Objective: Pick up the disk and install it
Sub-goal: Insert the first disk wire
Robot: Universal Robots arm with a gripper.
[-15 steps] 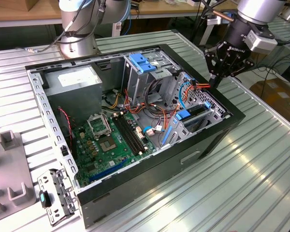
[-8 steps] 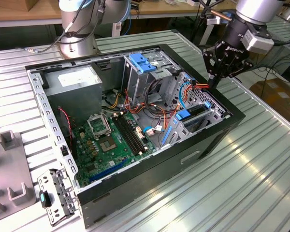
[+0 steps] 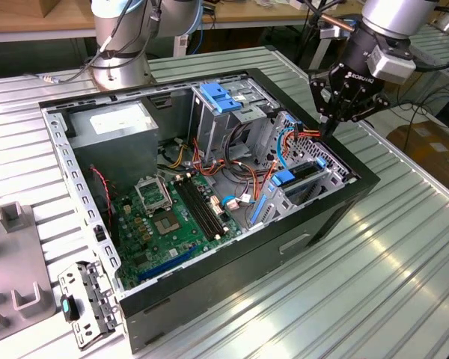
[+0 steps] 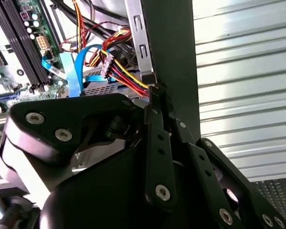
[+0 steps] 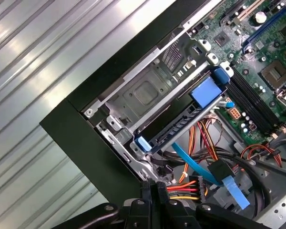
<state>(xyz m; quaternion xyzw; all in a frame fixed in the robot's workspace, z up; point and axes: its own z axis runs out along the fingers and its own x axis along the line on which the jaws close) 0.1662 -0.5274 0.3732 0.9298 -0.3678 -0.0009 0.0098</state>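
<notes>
Black end effector — fingers closed on red-and-yellow cables — over a corner of the black computer case. The black disk in its blue plastic carrier sits slotted in the metal bay just below the tips. Contact should probably meet the carrier squarely, clear of the red-and-yellow cables between them.

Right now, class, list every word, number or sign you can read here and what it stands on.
Only one word can be quoted.
Lettering on the gripper: "ROBOTIQ".
Print on the sticker of the power-supply box: too small to read.
Markings on the motherboard: too small to read.
</notes>
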